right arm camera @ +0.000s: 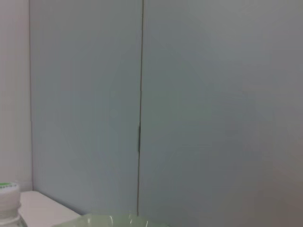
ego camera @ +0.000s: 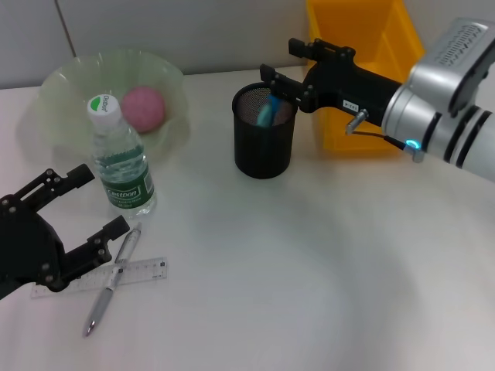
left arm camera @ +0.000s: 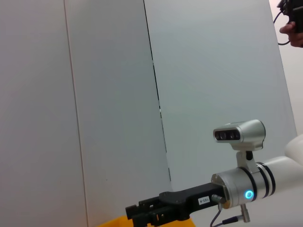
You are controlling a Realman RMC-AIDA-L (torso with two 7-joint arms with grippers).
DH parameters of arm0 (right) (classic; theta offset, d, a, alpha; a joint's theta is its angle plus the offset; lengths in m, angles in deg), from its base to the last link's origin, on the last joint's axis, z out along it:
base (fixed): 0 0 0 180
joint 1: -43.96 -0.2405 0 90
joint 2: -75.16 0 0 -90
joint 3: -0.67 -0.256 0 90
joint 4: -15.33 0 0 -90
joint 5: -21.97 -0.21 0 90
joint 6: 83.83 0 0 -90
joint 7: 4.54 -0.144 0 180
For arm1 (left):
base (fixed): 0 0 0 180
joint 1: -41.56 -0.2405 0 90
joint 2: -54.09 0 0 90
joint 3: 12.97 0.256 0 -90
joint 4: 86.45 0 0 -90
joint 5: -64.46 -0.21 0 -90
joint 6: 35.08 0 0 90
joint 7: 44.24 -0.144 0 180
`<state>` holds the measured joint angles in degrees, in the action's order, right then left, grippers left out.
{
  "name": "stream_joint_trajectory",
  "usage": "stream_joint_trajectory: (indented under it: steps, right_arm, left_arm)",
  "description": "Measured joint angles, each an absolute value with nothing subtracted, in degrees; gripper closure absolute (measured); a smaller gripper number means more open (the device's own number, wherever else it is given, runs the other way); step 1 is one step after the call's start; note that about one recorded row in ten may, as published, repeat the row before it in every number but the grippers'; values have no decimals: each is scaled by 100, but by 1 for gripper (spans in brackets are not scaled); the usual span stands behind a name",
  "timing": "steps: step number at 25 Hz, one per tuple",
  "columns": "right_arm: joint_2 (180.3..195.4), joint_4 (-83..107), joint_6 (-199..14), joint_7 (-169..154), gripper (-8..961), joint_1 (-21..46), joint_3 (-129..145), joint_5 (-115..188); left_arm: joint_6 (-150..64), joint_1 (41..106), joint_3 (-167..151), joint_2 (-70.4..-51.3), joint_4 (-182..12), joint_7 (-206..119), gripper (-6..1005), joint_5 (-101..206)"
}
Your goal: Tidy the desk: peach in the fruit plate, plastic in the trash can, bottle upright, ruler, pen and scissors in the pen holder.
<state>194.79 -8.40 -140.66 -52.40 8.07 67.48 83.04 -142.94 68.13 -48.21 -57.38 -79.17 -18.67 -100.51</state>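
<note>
Reaching over the black mesh pen holder [ego camera: 264, 131], the right gripper [ego camera: 288, 73] hovers just above its rim with its fingers spread apart and nothing between them; blue-handled scissors [ego camera: 267, 110] stand inside the holder directly below. Behind the holder and this arm sits the yellow trash can [ego camera: 363, 54]. On the near left, the left gripper [ego camera: 77, 212] is held well above the table [ego camera: 309, 270] with its jaws wide and empty, its lower finger not touching the clear ruler [ego camera: 143, 271]. A silver pen [ego camera: 112, 280] lies across the ruler. Just beyond them the water bottle [ego camera: 120, 162] stands upright, in front of the pale green fruit plate [ego camera: 69, 85], which holds the pink peach [ego camera: 144, 107].
</note>
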Motion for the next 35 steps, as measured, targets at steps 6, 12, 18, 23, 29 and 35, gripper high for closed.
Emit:
stream_joint_trajectory:
  steps: [6, 12, 18, 23, 29, 35]
  right_arm:
    - [19458, -1220, -14544, -5752, 272, 1153, 6769, 8274]
    - [19422, -2317, -15360, -7205, 272, 1790, 6754, 9398]
    - [19433, -3042, -15921, -8383, 273, 1951, 6715, 11109]
    - [19433, -3461, -16793, -8864, 273, 1973, 6531, 12627]
    - [19454, -3750, -17537, -8904, 273, 2150, 6259, 13261]
    - [19454, -3711, -17854, -8909, 273, 2285, 5843, 13543]
  left_arm:
    - [-14298, 6799, -4796, -5712, -7915, -1854, 241, -10052]
    - [-14305, 6803, -4706, -5667, -7758, -1799, 241, -10100]
    - [-14295, 7088, -4233, -5619, -7443, -1619, 241, -10082]
    - [-14295, 7556, -3934, -5803, -6695, -1183, 241, -10071]
    - [-14250, 7976, -3498, -6195, -5925, -986, 241, -10060]
    - [-14170, 8230, -2690, -6433, -5419, -338, 241, -10026]
